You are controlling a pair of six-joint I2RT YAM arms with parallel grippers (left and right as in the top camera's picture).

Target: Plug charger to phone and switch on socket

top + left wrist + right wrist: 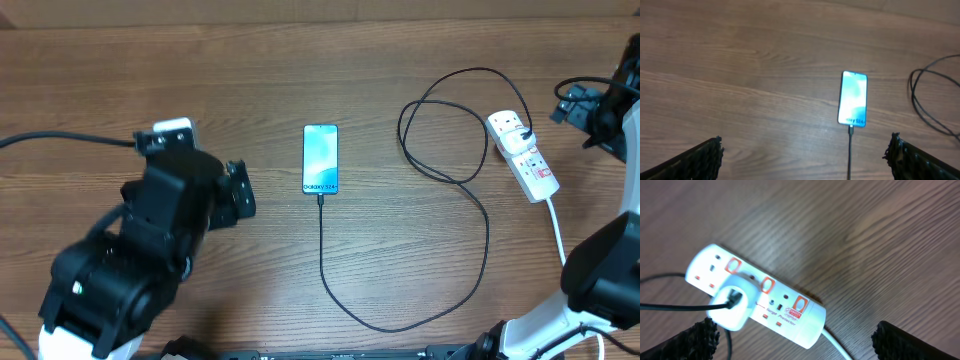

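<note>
Two links look made from overhead: the charger (321,240) runs from the phone (320,158) at mid-table to the power strip (523,153) on the right, while the left gripper (243,190) near the phone and the right gripper (578,105) beside the strip both gape wide and empty. Left wrist view: the charger (850,150) tip meets the phone (853,98) at its end. Right wrist view: the plug (732,307) sits in the power strip (790,315), but whether its switch (767,285) is on I cannot tell, so that press probably remains.

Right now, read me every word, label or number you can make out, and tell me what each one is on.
"Galaxy S24+": on the phone, near one end.
"Surge Protector": on the socket, small, slightly blurred.
Red label on the socket: print too small to read.
</note>
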